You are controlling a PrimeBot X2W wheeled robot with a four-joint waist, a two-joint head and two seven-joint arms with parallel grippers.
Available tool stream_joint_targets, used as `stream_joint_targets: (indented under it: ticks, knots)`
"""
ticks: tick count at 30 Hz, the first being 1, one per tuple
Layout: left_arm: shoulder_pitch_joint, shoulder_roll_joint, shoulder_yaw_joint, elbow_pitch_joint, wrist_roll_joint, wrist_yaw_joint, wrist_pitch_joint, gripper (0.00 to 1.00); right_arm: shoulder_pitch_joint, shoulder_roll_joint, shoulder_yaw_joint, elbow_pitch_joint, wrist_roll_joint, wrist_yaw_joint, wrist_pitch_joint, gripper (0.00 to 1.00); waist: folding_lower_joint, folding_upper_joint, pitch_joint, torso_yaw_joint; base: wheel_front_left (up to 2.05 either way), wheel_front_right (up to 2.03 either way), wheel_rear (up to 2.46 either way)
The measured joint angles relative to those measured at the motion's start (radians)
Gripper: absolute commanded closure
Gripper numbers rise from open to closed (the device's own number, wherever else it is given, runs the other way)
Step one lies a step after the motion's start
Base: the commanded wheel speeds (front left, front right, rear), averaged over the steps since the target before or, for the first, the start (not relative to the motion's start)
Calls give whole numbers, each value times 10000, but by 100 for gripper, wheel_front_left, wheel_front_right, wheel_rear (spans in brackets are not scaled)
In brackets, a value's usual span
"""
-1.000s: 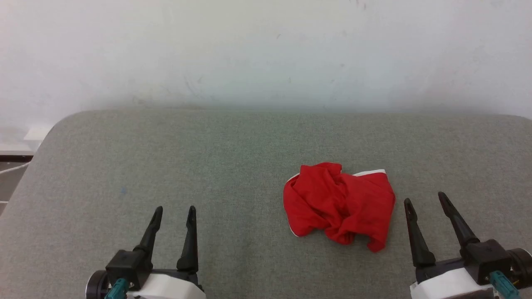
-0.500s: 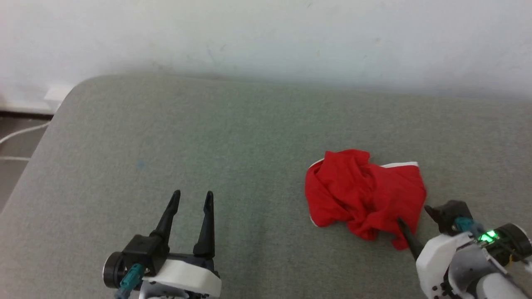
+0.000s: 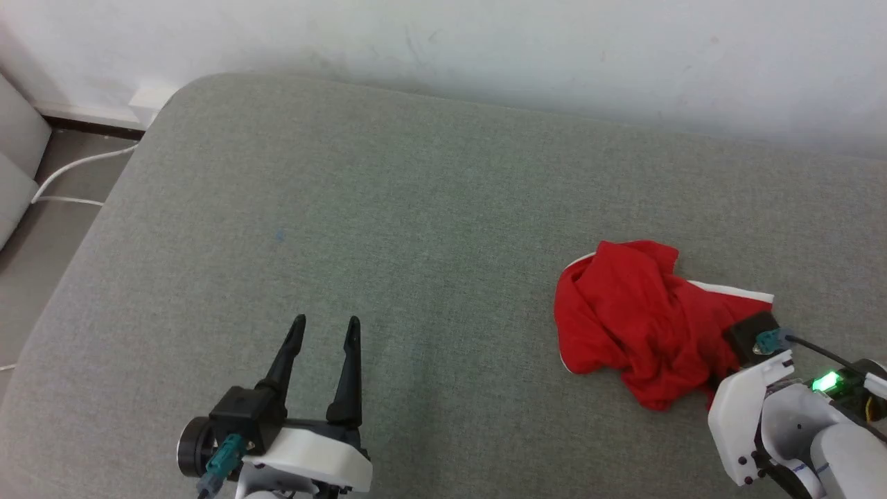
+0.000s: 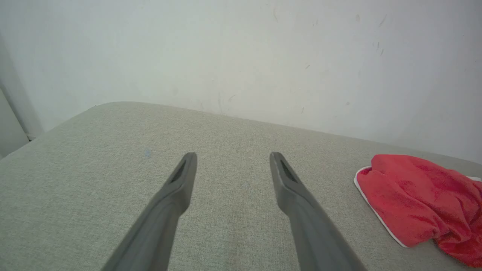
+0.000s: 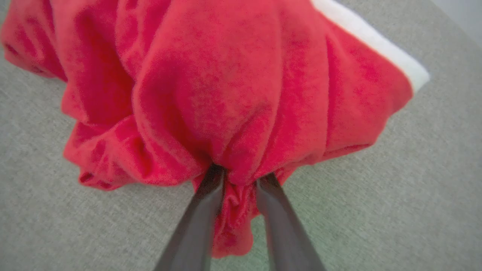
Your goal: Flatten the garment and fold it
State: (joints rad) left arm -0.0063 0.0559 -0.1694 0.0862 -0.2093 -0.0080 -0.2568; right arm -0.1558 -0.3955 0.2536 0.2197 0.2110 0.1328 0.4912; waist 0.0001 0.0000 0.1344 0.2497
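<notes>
The garment (image 3: pixel 637 319), a crumpled heap of bright red soft shorts with white trim, lies on the right half of the grey fabric-covered tabletop (image 3: pixel 416 208), well clear of the far edge along the wall. The right gripper (image 5: pixel 240 177) has its two dark fingers drawn narrow on a bunched fold at the heap's near side, with red cloth squeezed between them and hanging below. The left gripper (image 3: pixel 326 320) hovers with its fingers spread wide and empty over bare tabletop, well apart from the shorts.

The main risk is in that pinch. It appears to gather several layers at once, and I cannot tell whether it catches a hem, the waistband or mid-cloth. Lifting from there would likely raise the whole lump without opening it. A shallow bite on soft fabric could also slip free. With no second hold, a pull may simply drag the heap towards the tabletop's right edge.
</notes>
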Motion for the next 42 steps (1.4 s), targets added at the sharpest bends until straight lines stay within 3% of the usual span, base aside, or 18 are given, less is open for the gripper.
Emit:
stream_joint_targets:
  ticks: [8, 14, 15, 16, 17, 29, 36, 42]
  knots:
    - [50, -6, 96, 123, 90, -88, 0, 0, 777, 56, -1546, -949, -387, 2, -221, 100, 0, 0, -246, -534, 0, 0, 0]
    - [49, -17, 19, 121, 90, -102, 0, 0, 2100, 405, -2846, -1735, -732, 0, 539, 100, -3, 0, -616, -1217, 0, 0, 0]
    - [49, -17, -2, 127, 92, -104, 0, 0, 2315, 506, -2861, -1716, -802, 0, 704, 65, -3, 0, -665, -1327, 0, 0, 0]
    - [48, -17, -23, 134, 100, -109, 0, 0, 2501, 594, -2855, -1693, -861, 0, 788, 13, -3, 0, -705, -1427, 0, 0, 0]
    - [46, -17, -61, 150, 105, -157, 0, 0, 2626, 685, -2874, -1678, -909, 0, 759, 0, -3, 0, -742, -1530, 0, 0, 0]
    - [-409, -33, -886, 922, -67, -548, 180, 0, 1836, 1860, -2928, -3206, -1156, 0, -3636, 0, -2, 0, -742, -2381, 0, 0, 0]
    - [-2290, -44, -2410, 1843, -694, -803, 3131, 0, 1871, 2773, -3480, -3762, -1766, 0, -5346, 0, -1, 0, -351, -2735, 0, 0, 0]
    - [-4335, -52, -3459, 2688, -1624, -550, 5969, 0, 1874, 3051, -3363, -3649, -2010, 0, -5730, 0, 0, 0, 99, -3212, 0, 0, 0]
